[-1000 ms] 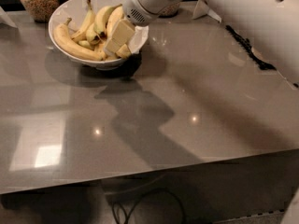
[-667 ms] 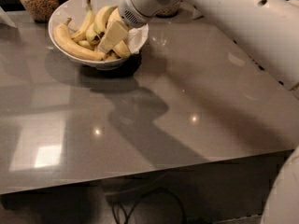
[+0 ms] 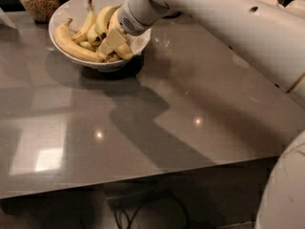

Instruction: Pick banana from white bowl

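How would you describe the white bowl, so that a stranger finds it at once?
On the grey table, look toward the far left corner, in front of the glass jars. The white bowl is wide, round and glossy, holds yellow bananas, and the robot's hand is down among them; the jars are transparent.

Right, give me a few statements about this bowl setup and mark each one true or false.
1. The gripper is inside the white bowl, among the bananas. True.
2. The bowl sits at the near edge of the table. False: it is at the far left.
3. A jar of grains stands behind the bowl. True.
4. The bowl holds one banana. False: it holds several.
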Controlling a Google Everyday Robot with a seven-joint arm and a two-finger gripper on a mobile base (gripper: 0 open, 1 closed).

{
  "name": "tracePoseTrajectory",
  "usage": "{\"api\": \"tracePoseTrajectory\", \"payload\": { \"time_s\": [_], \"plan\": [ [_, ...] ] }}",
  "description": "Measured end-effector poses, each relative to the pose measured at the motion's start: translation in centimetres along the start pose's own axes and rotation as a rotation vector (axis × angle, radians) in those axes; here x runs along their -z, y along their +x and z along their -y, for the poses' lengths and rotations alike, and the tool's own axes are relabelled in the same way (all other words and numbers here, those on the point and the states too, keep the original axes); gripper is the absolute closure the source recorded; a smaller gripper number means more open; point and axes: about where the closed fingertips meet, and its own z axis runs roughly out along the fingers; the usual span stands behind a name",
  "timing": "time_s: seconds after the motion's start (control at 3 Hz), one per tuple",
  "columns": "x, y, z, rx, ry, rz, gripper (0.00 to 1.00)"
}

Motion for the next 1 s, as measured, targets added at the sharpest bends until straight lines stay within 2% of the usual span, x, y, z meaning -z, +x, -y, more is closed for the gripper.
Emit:
{"api": "tracePoseTrajectory", "payload": {
  "time_s": [0.33, 0.67, 1.0],
  "plan": [
    [-0.9, 0.7, -0.4, -0.045, -0.007, -0.019, 0.26],
    [-2.0, 1.4, 0.0, -0.088, -0.002, -0.039, 0.45],
    [-2.1, 1.3, 0.3, -0.102, 0.009, -0.042, 0.68]
  ]
}}
